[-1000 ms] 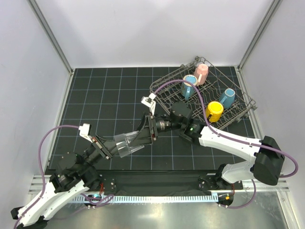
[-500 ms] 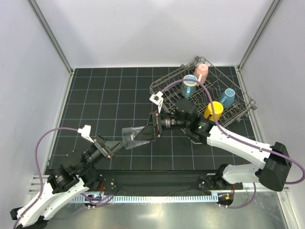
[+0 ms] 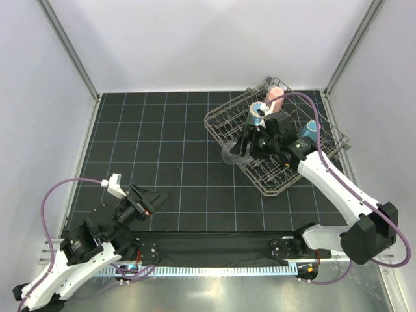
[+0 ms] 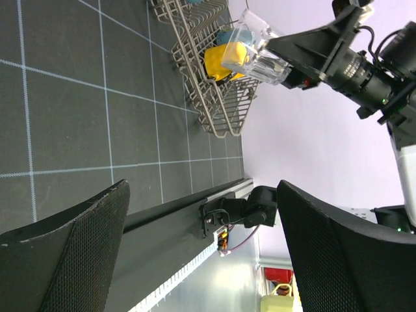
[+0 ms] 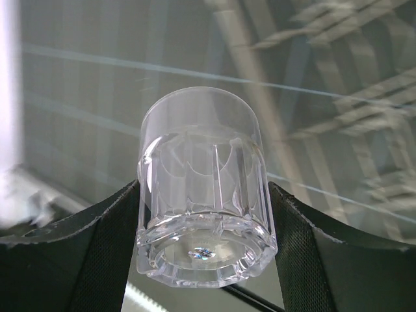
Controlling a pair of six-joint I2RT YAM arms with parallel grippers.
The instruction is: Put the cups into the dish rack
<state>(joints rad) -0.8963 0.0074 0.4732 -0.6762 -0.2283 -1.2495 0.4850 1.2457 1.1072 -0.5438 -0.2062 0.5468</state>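
Glass tumbler (image 5: 201,182) in right gripper (image 5: 205,227), yellow mug (image 4: 224,62) visible from left wrist

— Where's the yellow mug (image 4: 221,62)?
— From above, the right arm (image 3: 328,179) covers it. The left wrist camera shows it in the dish rack (image 4: 218,118), half behind the glass tumbler (image 4: 257,52).
— And beyond the right gripper (image 5: 203,195)?
— All blur: rack wires smear into pale streaks. Both fingers (image 5: 84,260) run off the bottom edge.
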